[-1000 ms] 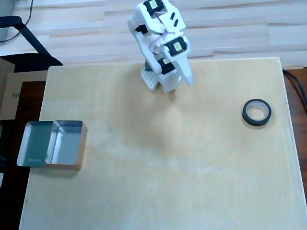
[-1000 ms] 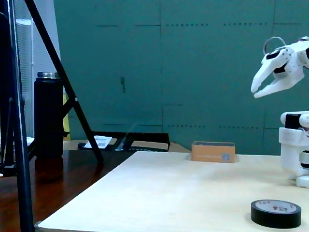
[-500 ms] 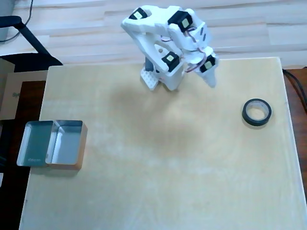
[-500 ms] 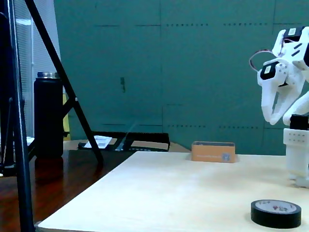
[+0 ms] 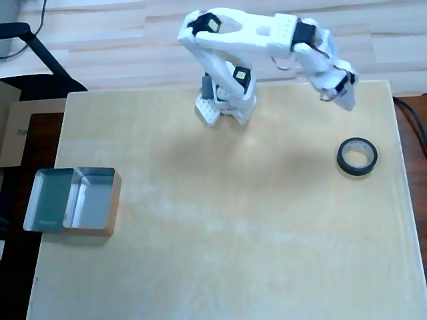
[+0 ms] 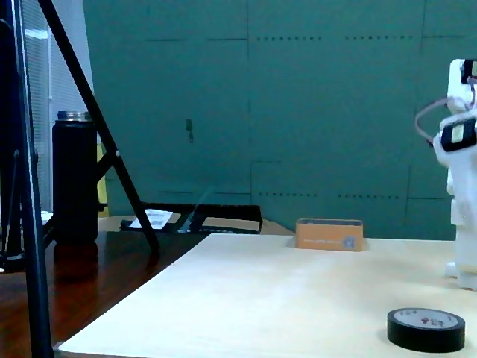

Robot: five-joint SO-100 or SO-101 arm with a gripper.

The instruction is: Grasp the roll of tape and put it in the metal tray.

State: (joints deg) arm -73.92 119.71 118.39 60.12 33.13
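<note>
Pincer (image 5: 347, 100) hangs near the table's (image 5: 233, 233) far corner, aimed toward the roll of tape (image 5: 357, 157) lying flat just below; its opening can't be judged. The metal tray (image 5: 117, 193) waits well apart, far left.

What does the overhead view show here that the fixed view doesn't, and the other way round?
Only the overhead view shows the arm's full reach, with the gripper near the table's far right corner, short of the tape; whether it is open or shut cannot be told. It also shows the inside of the metal tray, empty and split in two.

Only the fixed view shows the black bottle, the tripod leg and the teal wall.

Both show the roll of tape lying flat on the pale wooden table, untouched.
</note>
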